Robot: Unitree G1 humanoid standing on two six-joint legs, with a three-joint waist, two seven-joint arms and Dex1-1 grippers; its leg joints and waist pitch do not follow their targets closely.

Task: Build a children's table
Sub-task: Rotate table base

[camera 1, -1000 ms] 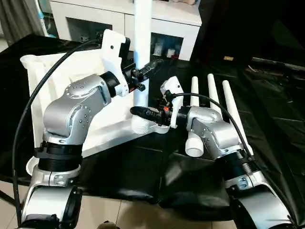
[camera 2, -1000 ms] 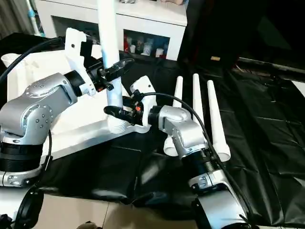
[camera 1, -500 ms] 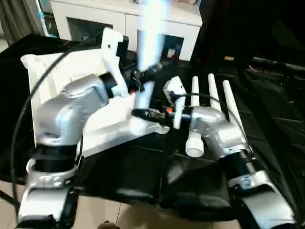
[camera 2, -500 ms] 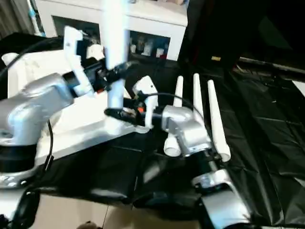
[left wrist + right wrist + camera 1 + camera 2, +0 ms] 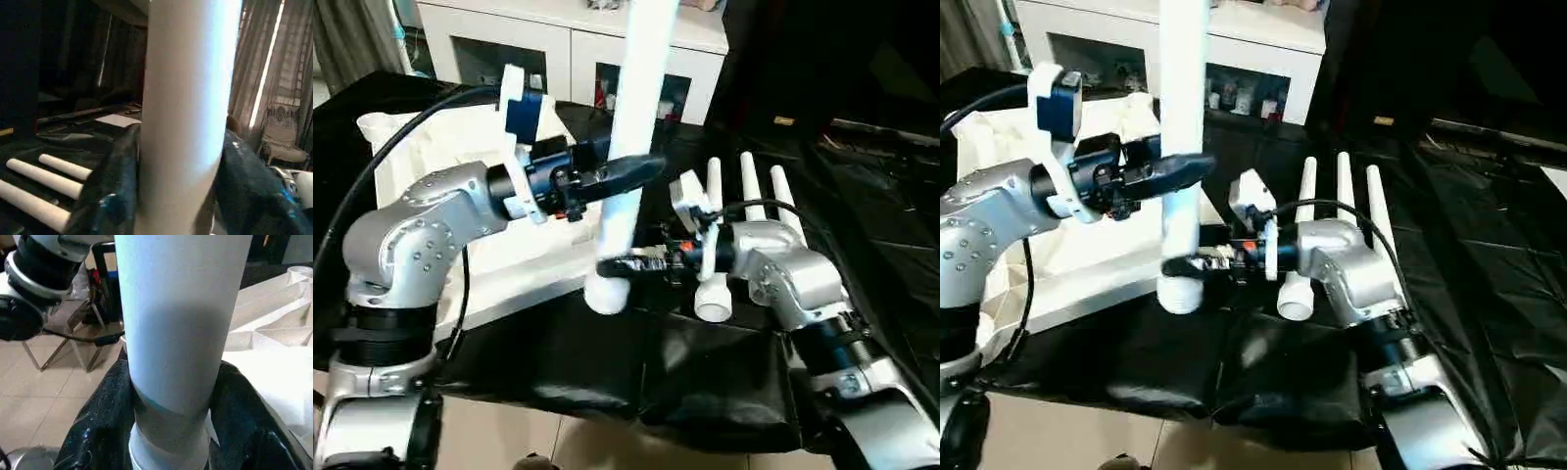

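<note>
I held one white leg [image 5: 631, 147] near-upright with both grippers, the left gripper [image 5: 641, 168] clamped at mid-shaft and the right gripper [image 5: 612, 265] clamped just above its threaded end, so I could steer that end to a corner socket. The tabletop [image 5: 421, 147] lay at ten o'clock; three spare legs [image 5: 744, 196] lay at three. A second before, the leg stood in the tabletop's near corner; now it hung lifted clear and tilted.

Left gripper [image 5: 641, 168], right gripper [image 5: 607, 264], jaws clamped

soft indoor light, daylight through curtains [image 5: 274, 83]; the near leg [image 5: 188, 112] slightly blurred.
</note>
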